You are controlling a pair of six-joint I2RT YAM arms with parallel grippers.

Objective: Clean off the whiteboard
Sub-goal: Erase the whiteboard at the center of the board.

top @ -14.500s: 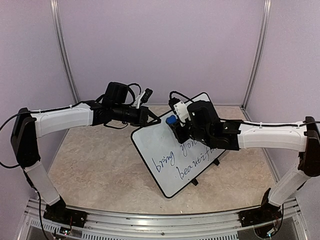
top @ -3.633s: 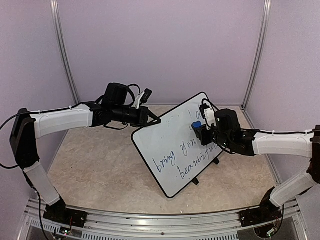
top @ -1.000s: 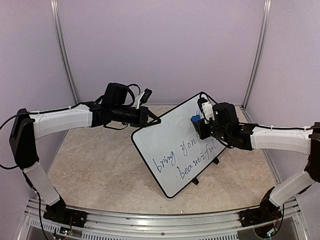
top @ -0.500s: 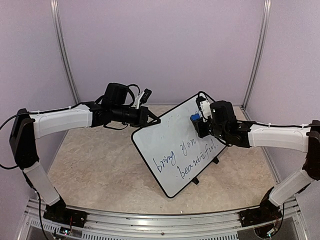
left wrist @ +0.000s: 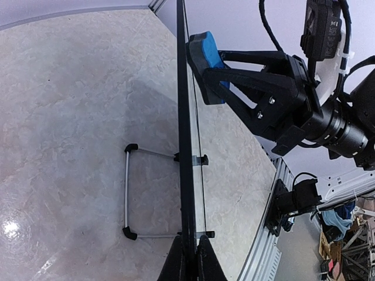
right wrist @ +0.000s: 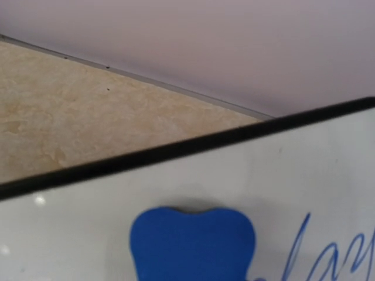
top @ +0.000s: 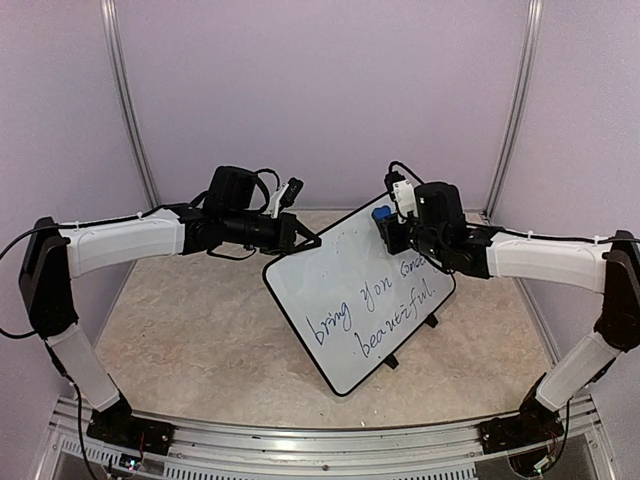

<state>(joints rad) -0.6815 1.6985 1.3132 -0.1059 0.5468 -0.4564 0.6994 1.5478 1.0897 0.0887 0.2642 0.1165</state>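
Observation:
The whiteboard stands tilted on the table, with blue handwriting across its lower half. My left gripper is shut on the board's upper left rim. In the left wrist view the board shows edge-on, pinched between my fingertips. My right gripper is shut on a blue eraser and presses it flat on the board face near the top rim. The eraser also shows in the left wrist view and the right wrist view, just below the black rim. The right fingers are hidden there.
A wire stand props the board from behind, and two black clip feet rest on the beige table. Purple walls with metal corner posts close the back. An aluminium rail runs along the near edge.
My right gripper has slid the eraser up and left along the board face to just under the top rim. The left gripper and the board have not moved.

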